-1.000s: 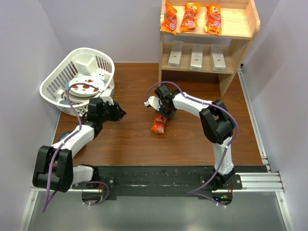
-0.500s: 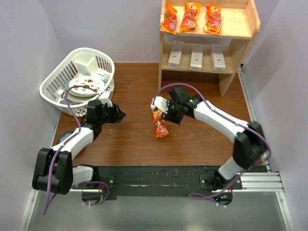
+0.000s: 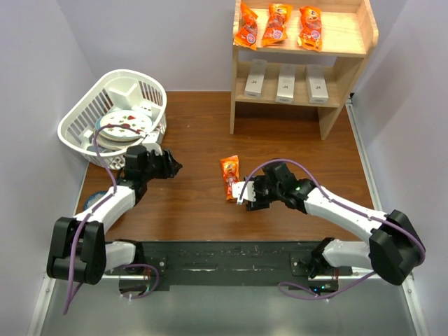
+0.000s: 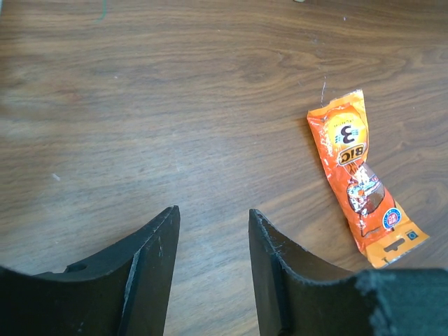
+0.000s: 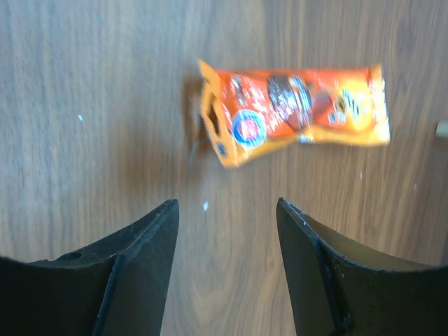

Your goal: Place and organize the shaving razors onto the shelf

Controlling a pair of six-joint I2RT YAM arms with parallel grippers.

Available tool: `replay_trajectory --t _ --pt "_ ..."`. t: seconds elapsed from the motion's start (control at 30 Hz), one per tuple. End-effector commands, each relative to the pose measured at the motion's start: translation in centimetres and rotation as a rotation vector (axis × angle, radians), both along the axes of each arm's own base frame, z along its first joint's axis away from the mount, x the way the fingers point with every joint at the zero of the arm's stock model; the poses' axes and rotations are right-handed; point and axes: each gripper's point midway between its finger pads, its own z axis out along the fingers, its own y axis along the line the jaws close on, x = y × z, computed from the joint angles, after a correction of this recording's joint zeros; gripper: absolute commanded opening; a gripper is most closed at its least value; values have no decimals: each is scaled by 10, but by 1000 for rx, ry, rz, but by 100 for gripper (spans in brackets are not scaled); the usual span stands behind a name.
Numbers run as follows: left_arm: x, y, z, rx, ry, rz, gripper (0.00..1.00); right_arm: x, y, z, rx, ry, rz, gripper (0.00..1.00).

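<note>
A: Overhead, from 9 o'clock across. What's at the far left?

B: White slatted basket (image 3: 84,129) at 10 o'clock on the table (image 3: 196,217), with a red-spotted plate (image 3: 126,122) lying in it. It sits well apart from the shelf.

A: Left gripper?

B: Left gripper (image 3: 175,166) is just off the basket's 4 o'clock side, pointing to 3 o'clock. Wrist view: jaws parted by a moderate gap, with only bare wood between them. They grip nothing.

A: Anything loose on the table?

B: One orange BIC packet (image 3: 229,177) lies flat near mid-table, its long axis running 12 to 6. From the left wrist it sits at 2 o'clock of the fingers, apart from them.

A: Right gripper?

B: Right gripper (image 3: 241,194) is at 3 o'clock of that packet's near end, close by. Wrist view: jaws stand wide and empty, and the packet lies crosswise just ahead of the fingertips (image 5: 168,210), clear of them.

A: And the razors?

B: The wooden shelf (image 3: 343,35) is at 1 o'clock. Three white razor boxes (image 3: 286,82) sit in a spaced row on the lower level. Three orange packets (image 3: 277,24) lie side by side on the top level.
</note>
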Motion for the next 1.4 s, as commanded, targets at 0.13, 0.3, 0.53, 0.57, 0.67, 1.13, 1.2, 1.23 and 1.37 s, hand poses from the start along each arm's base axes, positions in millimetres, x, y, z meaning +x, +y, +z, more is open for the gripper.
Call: replay_trajectory --t 0.13,0.3,0.53,0.57,0.67,1.13,1.2,1.23,1.37 --pt "6 15 11 -1 -60 48 50 6 39 8 115 -139 87 61" --pt "5 20 7 0 -53 62 50 9 49 0 100 -169 129 59" --pt "6 23 6 6 -58 68 51 9 50 -19 43 -161 173 55" --pt "5 24 5 5 -55 70 51 10 49 -22 33 -163 170 55" --pt "6 26 4 6 -56 78 51 12 50 -28 30 -175 177 53" --pt "10 30 -6 22 -27 87 51 25 58 -59 -31 -231 215 31" --pt "11 30 -5 22 -30 87 51 29 56 -60 -47 -246 200 21" --pt "12 30 -6 22 -29 87 51 32 57 -59 -48 -257 194 18" --pt "13 29 -5 14 -29 88 51 40 60 -40 -23 -314 183 1"
